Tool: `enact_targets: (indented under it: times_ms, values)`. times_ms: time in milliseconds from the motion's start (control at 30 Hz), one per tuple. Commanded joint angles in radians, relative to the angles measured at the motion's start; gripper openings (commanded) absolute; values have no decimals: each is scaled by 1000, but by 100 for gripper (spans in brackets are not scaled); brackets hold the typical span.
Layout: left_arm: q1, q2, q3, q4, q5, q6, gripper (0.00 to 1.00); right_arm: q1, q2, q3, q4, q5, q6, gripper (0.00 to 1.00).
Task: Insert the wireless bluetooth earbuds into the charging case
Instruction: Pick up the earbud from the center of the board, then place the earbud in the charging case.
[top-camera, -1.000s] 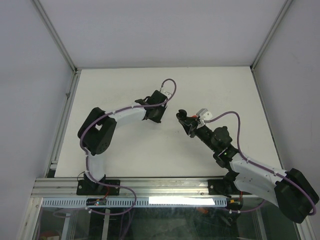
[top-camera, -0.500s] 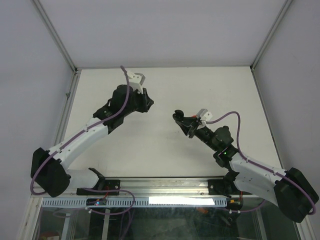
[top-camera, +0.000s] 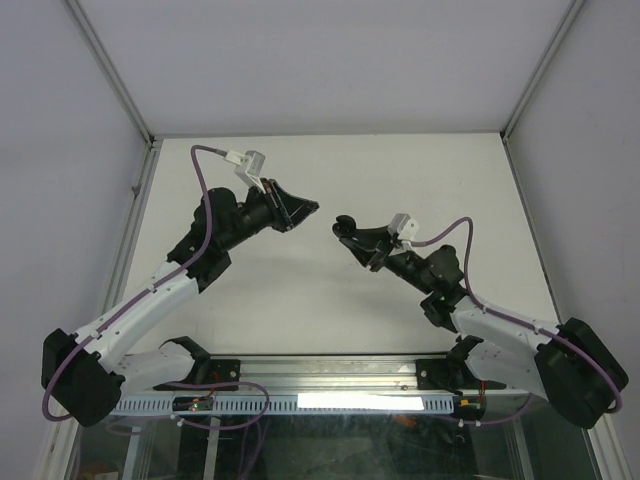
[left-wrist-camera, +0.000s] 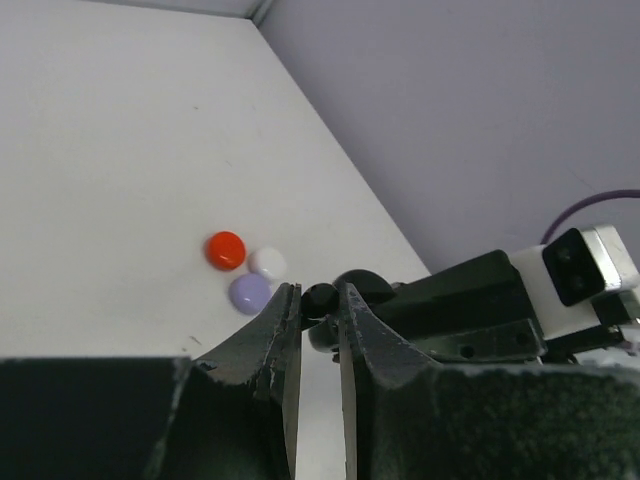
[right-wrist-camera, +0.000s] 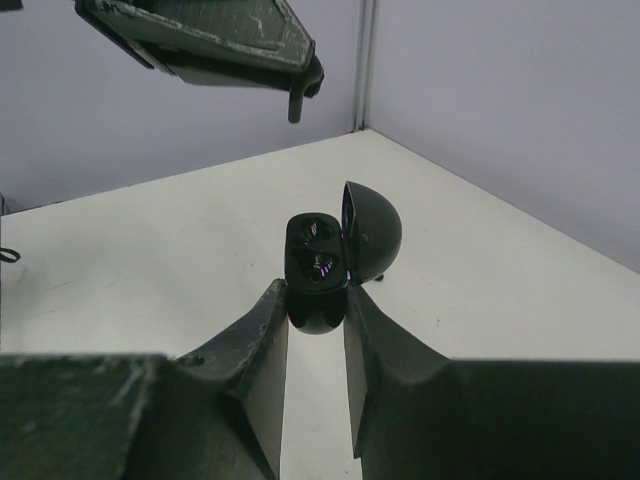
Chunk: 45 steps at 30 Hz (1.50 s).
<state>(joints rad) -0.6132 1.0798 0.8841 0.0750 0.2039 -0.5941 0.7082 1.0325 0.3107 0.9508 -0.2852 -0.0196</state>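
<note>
- The left end effector (left-wrist-camera: 312, 300) is narrow, pinching a small glossy black earbud (left-wrist-camera: 320, 296) at its tips.
- The right end effector (right-wrist-camera: 316, 300) clamps a black case (right-wrist-camera: 318, 262), a smooth rounded shell with its domed lid tipped open and two dark wells showing.
- The earbud hangs near the case, above it and apart.
- A glossy red puck (left-wrist-camera: 225, 249), white puck (left-wrist-camera: 268, 262) and lilac puck (left-wrist-camera: 249, 292) cluster on the matte white surface (left-wrist-camera: 120, 150).
</note>
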Motion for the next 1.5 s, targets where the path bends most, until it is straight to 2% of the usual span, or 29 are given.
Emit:
enact_targets:
  times_ms: [0,300,667,933,1467]
  values:
    - [6,-27,-41,199,135,-146,13,-3,30,68,132,-57,22,0]
    - [-17,-42,-81,315,215,-198,13,-4,77,94,171,-77,46,0]
    - [-62,-6,-138,429,184,-255,12,-3,101,94,228,-78,80,0]
    - [-100,18,-140,424,134,-230,12,-4,109,96,239,-96,89,0]
    - [-106,6,-136,340,78,-176,12,-4,81,80,243,-95,89,0]
